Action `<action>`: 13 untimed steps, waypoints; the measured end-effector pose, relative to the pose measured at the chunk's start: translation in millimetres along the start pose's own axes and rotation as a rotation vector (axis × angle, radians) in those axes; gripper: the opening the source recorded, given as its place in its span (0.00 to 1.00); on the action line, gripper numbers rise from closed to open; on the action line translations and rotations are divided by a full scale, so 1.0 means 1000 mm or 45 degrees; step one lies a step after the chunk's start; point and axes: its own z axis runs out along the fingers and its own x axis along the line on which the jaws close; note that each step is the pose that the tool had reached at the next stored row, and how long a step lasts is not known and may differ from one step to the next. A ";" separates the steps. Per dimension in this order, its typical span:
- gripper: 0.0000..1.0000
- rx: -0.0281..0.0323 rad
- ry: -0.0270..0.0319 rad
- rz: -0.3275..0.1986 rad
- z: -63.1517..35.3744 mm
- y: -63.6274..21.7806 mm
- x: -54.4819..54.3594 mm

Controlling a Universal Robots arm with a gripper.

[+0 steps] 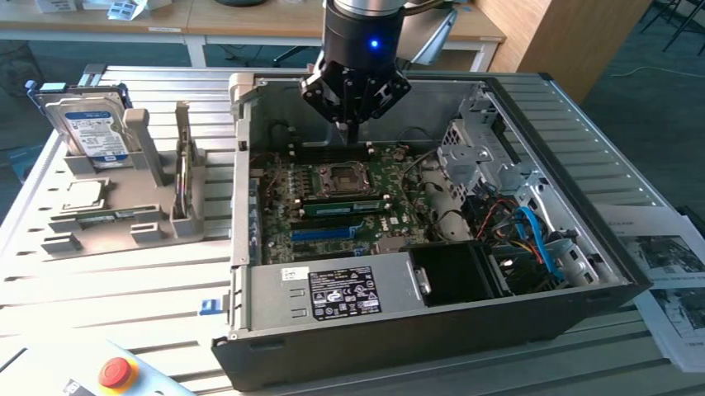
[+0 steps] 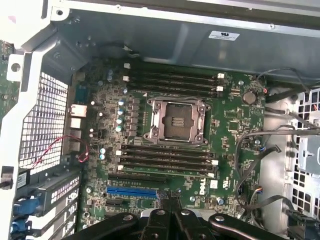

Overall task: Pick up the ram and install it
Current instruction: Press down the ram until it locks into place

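The ram [image 1: 182, 161] looks like the thin stick standing on edge in the grey holder [image 1: 121, 223], at the exterior view's left, outside the computer. My gripper [image 1: 347, 126] hangs inside the open computer case [image 1: 573, 297], above the motherboard [image 1: 330, 223] near the case's far wall, well away from the ram. Its fingers are shut together with nothing between them. In the wrist view the gripper [image 2: 169, 202] points down at the motherboard [image 2: 230, 125]. Dark memory slots [image 2: 167, 160] lie on both sides of the open CPU socket [image 2: 176, 120].
A silver hard drive [image 1: 94, 128] with a blue-white label stands in the holder, with a square silver chip [image 1: 82, 194] lying in front of it. The case walls, drive cage [image 1: 484, 157], blue cables [image 1: 540, 239] and power supply [image 1: 342, 293] surround the board. A red stop button [image 1: 115, 371] and papers [image 1: 672, 272] are outside.
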 end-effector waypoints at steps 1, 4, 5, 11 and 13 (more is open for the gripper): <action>0.10 0.0000 0.0000 0.000 0.0000 0.0000 0.000; 0.10 -0.0013 0.0060 0.002 0.0000 0.0001 0.000; 0.10 -0.0023 0.0118 0.005 0.0000 0.0001 0.000; 0.10 -0.0036 0.0240 0.010 0.0001 0.0000 0.000; 0.10 -0.0039 0.0302 0.014 0.0000 0.0000 0.000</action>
